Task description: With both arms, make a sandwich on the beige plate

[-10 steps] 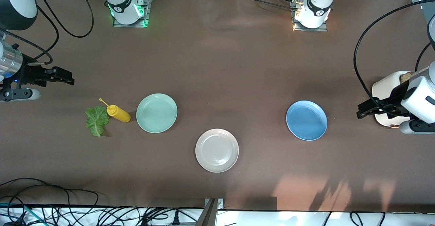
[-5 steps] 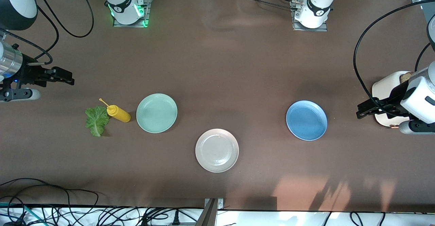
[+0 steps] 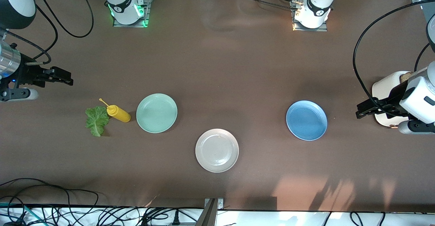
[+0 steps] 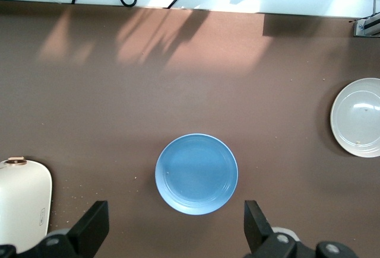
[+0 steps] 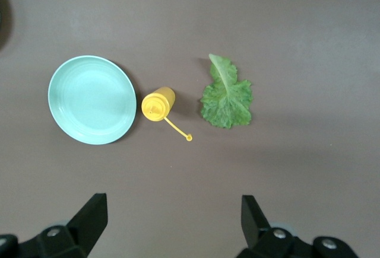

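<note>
The beige plate (image 3: 216, 150) is bare, nearest the front camera; it also shows in the left wrist view (image 4: 358, 117). No sandwich shows. A green lettuce leaf (image 3: 97, 120) lies on the table toward the right arm's end, also in the right wrist view (image 5: 226, 96). A brown bread edge (image 3: 405, 77) sticks out of a white toaster (image 3: 385, 90). My left gripper (image 3: 362, 110) hangs open and empty between the toaster and the blue plate (image 3: 307, 120); its wrist view (image 4: 174, 231) shows the jaws wide apart. My right gripper (image 3: 66, 77) is open and empty over bare table; its wrist view (image 5: 173, 213) shows the same.
A yellow squeeze bottle (image 3: 117, 113) lies beside the lettuce, with a mint-green plate (image 3: 156, 113) on its other flank. The toaster also shows in the left wrist view (image 4: 21, 201). Cables hang along the table's front edge.
Both grippers have shifted only by a hair. Nothing on the table has moved.
</note>
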Tool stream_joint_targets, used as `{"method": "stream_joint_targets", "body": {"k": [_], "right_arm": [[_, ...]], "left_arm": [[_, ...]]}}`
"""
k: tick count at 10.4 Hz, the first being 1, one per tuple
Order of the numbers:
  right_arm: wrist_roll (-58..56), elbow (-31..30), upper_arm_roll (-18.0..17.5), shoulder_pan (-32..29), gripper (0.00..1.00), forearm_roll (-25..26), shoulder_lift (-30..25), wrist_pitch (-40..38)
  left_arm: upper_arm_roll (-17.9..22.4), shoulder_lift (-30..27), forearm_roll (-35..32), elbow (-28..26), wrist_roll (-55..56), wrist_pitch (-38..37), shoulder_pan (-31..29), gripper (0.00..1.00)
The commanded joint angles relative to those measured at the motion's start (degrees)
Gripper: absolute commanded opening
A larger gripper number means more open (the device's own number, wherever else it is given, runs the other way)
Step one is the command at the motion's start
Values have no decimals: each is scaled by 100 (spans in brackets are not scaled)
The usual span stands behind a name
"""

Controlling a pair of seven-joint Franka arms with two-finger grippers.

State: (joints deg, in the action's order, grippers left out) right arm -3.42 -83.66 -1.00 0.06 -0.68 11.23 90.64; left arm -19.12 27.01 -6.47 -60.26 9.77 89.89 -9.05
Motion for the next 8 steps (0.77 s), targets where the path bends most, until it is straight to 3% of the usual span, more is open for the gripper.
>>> {"method": "stream_joint_targets", "body": {"k": [1, 2, 8], "right_arm": [[-89, 401, -5, -15, 100, -160, -7, -457], [-89, 655, -5, -15, 100, -152, -25, -659], [-80, 667, -5, 11, 100, -11, 239, -398]], "left_arm": [[48, -64, 120, -56, -1, -68, 9, 100], [40, -64, 94, -64, 8, -216, 0, 100], [83, -55, 76, -99, -1, -261, -61, 100]]}}
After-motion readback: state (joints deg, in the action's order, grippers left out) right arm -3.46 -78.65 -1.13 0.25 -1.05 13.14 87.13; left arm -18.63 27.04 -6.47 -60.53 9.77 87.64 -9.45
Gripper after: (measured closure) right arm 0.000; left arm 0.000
